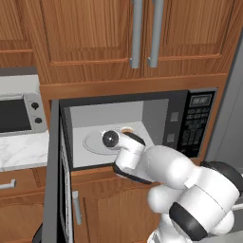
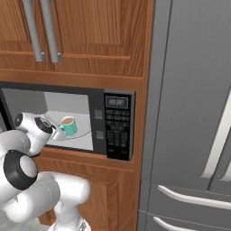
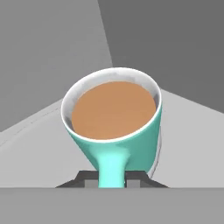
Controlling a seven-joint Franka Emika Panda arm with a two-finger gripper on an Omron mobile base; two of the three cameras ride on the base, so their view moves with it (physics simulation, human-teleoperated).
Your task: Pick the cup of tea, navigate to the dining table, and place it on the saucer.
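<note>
The cup of tea (image 3: pixel 116 118) is a small teal mug with a pale rim and brown liquid, inside the open microwave. In the hand view its handle runs down between my two dark fingertips (image 3: pixel 89 177), and my gripper (image 3: pixel 112 179) is shut on it. From the right base view the cup of tea (image 2: pixel 68 126) is over the round grey plate (image 2: pixel 82 132), with my hand reaching in from the left. In the left base view my wrist hides most of the cup of tea (image 1: pixel 126 130). The dining table and the saucer are out of view.
The microwave door (image 1: pixel 54 175) hangs open at the left of the cavity, and the keypad (image 2: pixel 118 126) is on the right. A toaster oven (image 1: pixel 19 114) stands on the marble counter to the left. Grey fridge doors (image 2: pixel 189 113) rise on the right, wooden cabinets above.
</note>
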